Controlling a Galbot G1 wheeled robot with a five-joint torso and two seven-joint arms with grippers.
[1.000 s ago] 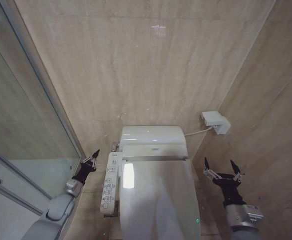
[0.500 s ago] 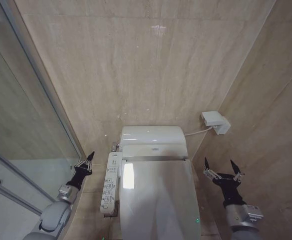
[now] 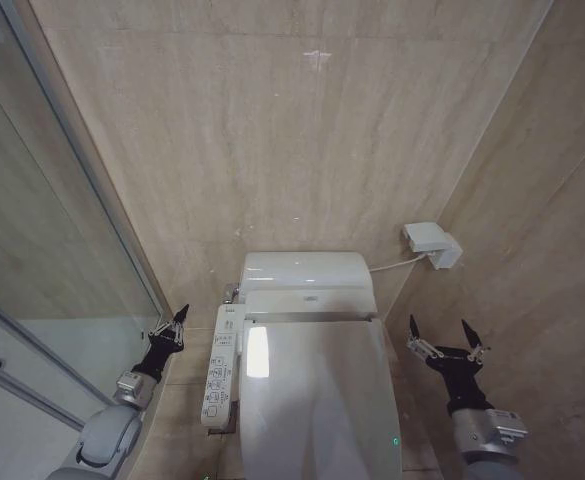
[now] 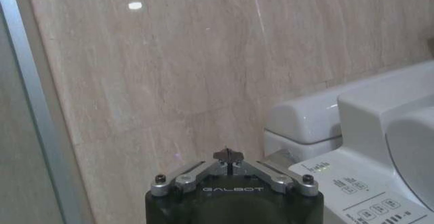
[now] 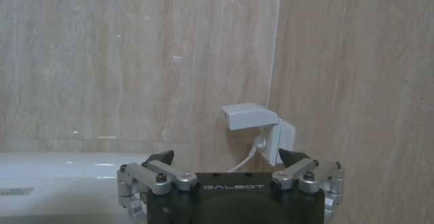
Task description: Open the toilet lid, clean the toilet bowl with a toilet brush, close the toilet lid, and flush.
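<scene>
— Toilet lid [image 3: 317, 400]: where is it?

— Down flat over the toilet bowl [image 3: 240, 440], glossy white, reaching toward the lower edge of the head view. Behind it sits the white tank unit [image 3: 307, 272] against the beige tiled wall [image 3: 292, 130].

— And the button panel?

— The long white button panel [image 3: 220, 378] runs along the robot's left side of the bowl. In the left wrist view its corner [image 4: 352, 193] shows just beside the lid's curved edge.

— Where is the left tool?

— The left tool [image 3: 176, 322] hangs in the air to the left of the panel, near the glass partition [image 3: 32, 250], touching nothing. Its tips are pressed together; the left wrist view shows them meeting in a point [image 4: 228, 155] aimed at the wall.

— The right tool?

— The right tool [image 3: 447, 338] hovers on the other side of the toilet, apart from the lid, near the side wall. It is spread wide with nothing between its fingers. In the right wrist view the tool [image 5: 227, 160] faces a white wall socket box [image 5: 261, 125] with a cable plugged in.

— Is that socket in the head view too?

— Yes, the box [image 3: 432, 243] is mounted in the corner to the right of the tank, its cable [image 3: 397, 264] leading to the toilet.
</scene>
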